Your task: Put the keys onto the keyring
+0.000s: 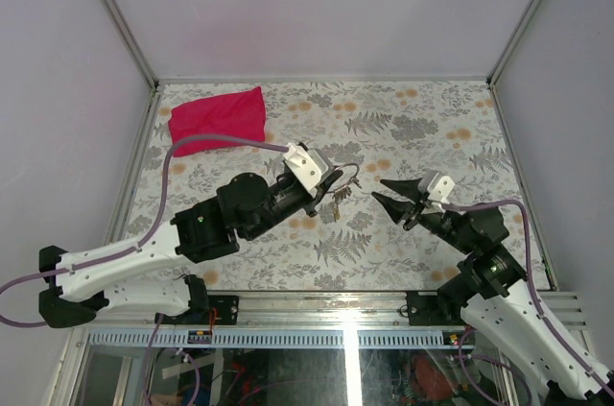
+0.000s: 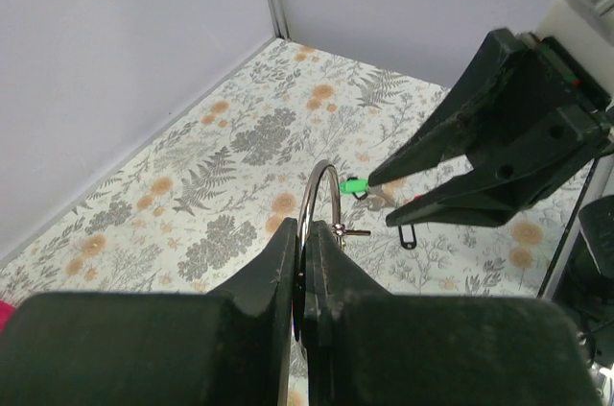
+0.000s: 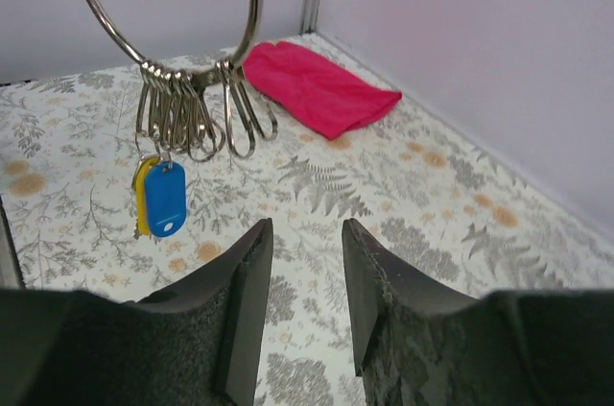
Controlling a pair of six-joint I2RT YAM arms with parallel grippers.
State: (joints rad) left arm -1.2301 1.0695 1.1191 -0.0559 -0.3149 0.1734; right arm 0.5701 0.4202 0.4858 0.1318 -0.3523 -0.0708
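Observation:
My left gripper (image 1: 329, 185) is shut on the keyring (image 1: 349, 175), a large thin silver ring held upright above the table. In the left wrist view the ring (image 2: 319, 187) rises from between my closed jaws. In the right wrist view the ring (image 3: 251, 12) carries several silver clips (image 3: 192, 123), with a blue tag (image 3: 165, 198) and a yellow tag (image 3: 142, 190) hanging from them. A green-tagged key (image 2: 355, 185) lies beyond the ring, near my right gripper's tips. My right gripper (image 1: 378, 189) is open and empty, just right of the ring; it also shows in the right wrist view (image 3: 307, 228).
A pink cloth (image 1: 219, 118) lies at the table's far left corner and shows in the right wrist view (image 3: 317, 87). A small dark tag loop (image 2: 407, 236) lies on the floral tabletop (image 1: 422, 128) below my right gripper. Walls enclose the table.

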